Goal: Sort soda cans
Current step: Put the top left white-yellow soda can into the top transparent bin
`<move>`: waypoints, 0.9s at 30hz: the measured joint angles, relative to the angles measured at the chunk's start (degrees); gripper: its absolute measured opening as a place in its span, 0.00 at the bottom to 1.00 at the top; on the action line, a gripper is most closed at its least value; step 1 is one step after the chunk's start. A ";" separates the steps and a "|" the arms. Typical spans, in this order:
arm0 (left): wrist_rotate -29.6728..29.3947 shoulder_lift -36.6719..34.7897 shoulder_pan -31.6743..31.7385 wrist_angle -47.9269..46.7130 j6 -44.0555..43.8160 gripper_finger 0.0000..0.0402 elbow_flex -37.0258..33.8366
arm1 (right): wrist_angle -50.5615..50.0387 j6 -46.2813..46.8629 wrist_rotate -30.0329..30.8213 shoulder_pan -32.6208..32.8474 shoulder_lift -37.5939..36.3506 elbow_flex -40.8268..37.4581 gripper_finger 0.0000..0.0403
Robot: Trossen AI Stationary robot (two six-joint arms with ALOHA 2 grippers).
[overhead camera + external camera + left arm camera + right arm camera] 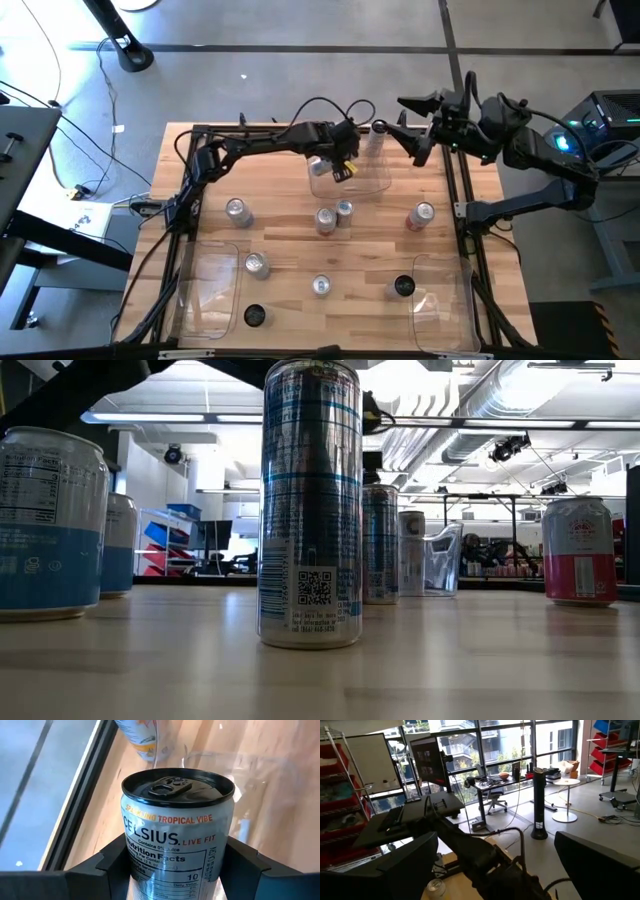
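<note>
My left gripper (325, 165) reaches over the clear bin (372, 185) at the table's far middle and is shut on a silver, black-topped can (177, 825). A second can (140, 740) stands beyond it, behind the bin's clear wall. Several more cans stand upright on the wood: silver ones (237, 210) (325, 220) (345, 210) (257, 265) (321, 287), a red-and-silver one (421, 215), and black-topped ones (403, 287) (255, 316). My right gripper (410, 125) (495, 865) hangs open above the far right edge, touching nothing. My left gripper pinches the black-topped can between its two fingers (110, 865), one on each side of the can's wall (136, 855), below the top rim. The can sits upright in the hold, over the bin. Its bottom is hidden by the fingers, so whether it rests on anything cannot be told.
Two more clear bins lie at the near left (210, 290) and near right (445, 300) corners. A dark metal frame (460, 190) runs along the table's sides. In the low view a tall can (310, 500) stands close in front. Bare wood lies between the standing cans.
</note>
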 joint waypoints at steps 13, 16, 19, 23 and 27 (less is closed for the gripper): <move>2.41 -20.67 1.36 31.61 -11.63 0.54 -37.19 | 0.38 0.83 0.02 0.11 0.02 0.00 0.98; -1.24 -26.67 1.29 37.71 -15.04 0.54 -46.56 | 1.06 0.83 0.02 0.11 0.02 0.00 0.98; -7.11 -32.80 1.48 40.31 -16.87 0.54 -53.45 | 1.92 0.97 0.02 0.11 0.11 -0.01 0.98; -12.59 -39.81 3.22 38.68 -18.80 0.54 -61.21 | 3.37 1.03 0.04 0.11 0.84 -0.02 0.98; -14.72 -46.87 6.05 38.00 -23.34 0.54 -67.70 | 4.17 1.05 0.03 0.11 2.19 -0.02 0.98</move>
